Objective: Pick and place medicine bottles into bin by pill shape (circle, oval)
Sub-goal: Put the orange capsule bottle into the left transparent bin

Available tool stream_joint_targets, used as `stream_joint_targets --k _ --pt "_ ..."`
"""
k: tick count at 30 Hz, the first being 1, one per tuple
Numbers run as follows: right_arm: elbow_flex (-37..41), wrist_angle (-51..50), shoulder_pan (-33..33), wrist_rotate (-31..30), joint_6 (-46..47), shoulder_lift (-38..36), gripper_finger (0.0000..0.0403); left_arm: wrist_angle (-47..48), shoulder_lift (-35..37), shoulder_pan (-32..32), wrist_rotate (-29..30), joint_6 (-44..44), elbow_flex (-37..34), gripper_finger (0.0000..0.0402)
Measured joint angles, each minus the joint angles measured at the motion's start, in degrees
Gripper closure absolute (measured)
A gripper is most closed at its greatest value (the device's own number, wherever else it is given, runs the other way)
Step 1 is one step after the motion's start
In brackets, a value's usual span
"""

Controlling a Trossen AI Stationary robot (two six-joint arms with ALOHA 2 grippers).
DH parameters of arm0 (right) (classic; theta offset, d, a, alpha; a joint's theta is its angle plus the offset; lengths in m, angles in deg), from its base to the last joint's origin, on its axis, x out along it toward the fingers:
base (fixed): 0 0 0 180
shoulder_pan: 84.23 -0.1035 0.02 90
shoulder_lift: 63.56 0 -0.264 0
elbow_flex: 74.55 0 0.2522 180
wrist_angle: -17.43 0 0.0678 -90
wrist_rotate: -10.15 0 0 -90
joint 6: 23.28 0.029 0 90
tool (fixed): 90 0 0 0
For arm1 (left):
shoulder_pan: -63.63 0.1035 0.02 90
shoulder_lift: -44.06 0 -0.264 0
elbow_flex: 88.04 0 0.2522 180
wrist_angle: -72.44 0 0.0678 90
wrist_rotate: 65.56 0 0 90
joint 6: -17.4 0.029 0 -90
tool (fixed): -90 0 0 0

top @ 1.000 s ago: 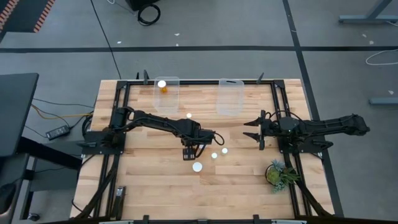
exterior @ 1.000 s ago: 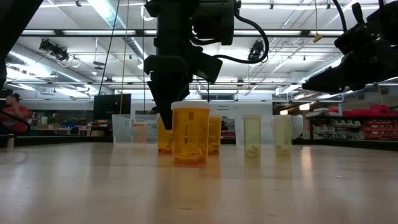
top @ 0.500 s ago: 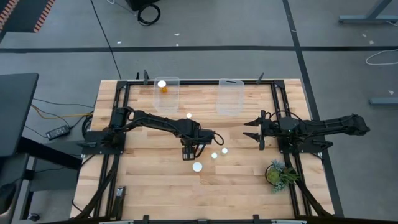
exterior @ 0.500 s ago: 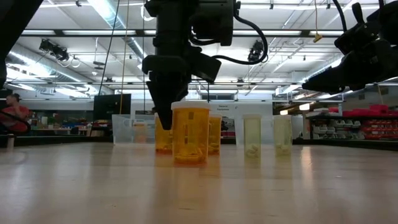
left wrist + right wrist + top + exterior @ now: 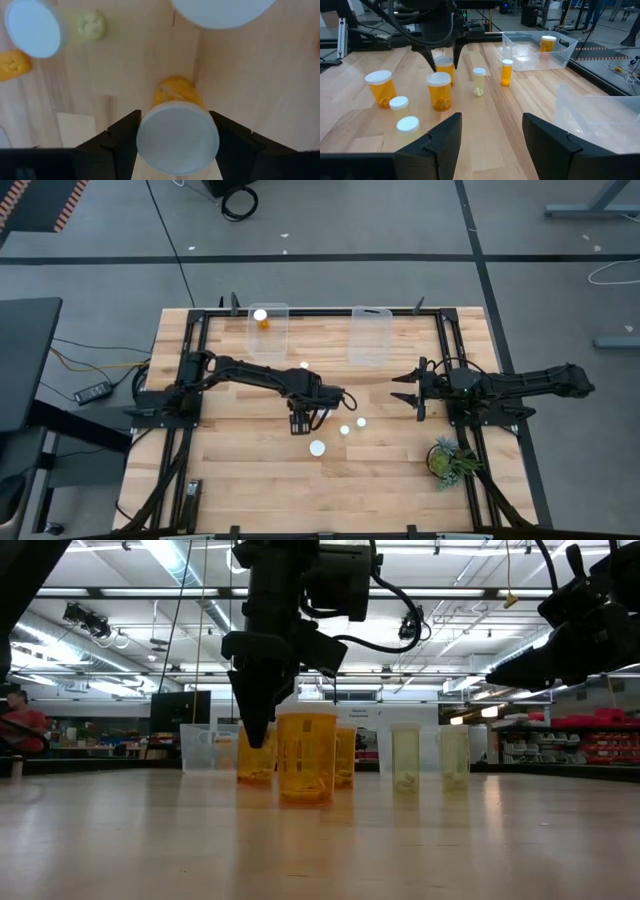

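Note:
Several orange medicine bottles with white caps stand on the wooden table: a wide one [image 5: 305, 752] nearest the low camera, two pale ones [image 5: 405, 758] [image 5: 453, 757] to its right. My left gripper [image 5: 299, 421] points down at mid-table, shut on another wide orange bottle [image 5: 176, 95]. That bottle shows partly behind the nearest one in the low view [image 5: 252, 762]. My right gripper [image 5: 408, 392] hangs open at the right, level, with nothing between its fingers [image 5: 492, 145]. One bottle [image 5: 261, 317] stands inside the left clear bin [image 5: 267, 335]. My left gripper pinches the bottle's round white cap [image 5: 177, 139] between its two fingers, one finger [image 5: 125, 137] on each side of the rim. The fingers come from above, pointing down. The bottle stays nearly upright below them, and its base [image 5: 253, 781] looks to be on the table.
A second clear bin [image 5: 370, 335] stands at the far edge right of the first. A green plant [image 5: 448, 458] sits at the near right. More capped bottles [image 5: 345, 430] [image 5: 318, 448] [image 5: 303, 365] stand close around the left gripper. People show in the room beyond.
My left gripper's fingertips have swung a little toward the table's left edge. The bottle under them has shifted the same way, out from behind the nearest bottle in the low view. My right arm has kept still.

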Motion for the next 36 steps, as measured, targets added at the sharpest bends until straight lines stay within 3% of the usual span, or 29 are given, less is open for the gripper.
stream_joint_targets --k 8,36 --pt "0.0 0.0 0.0 0.0 0.0 0.0 0.0187 1.5 1.2 0.9 0.0 0.0 0.0 0.0191" --pt "0.0 0.0 0.0 0.0 0.0 0.0 0.0187 2.9 16.3 8.9 0.0 -1.7 0.1 0.0183"
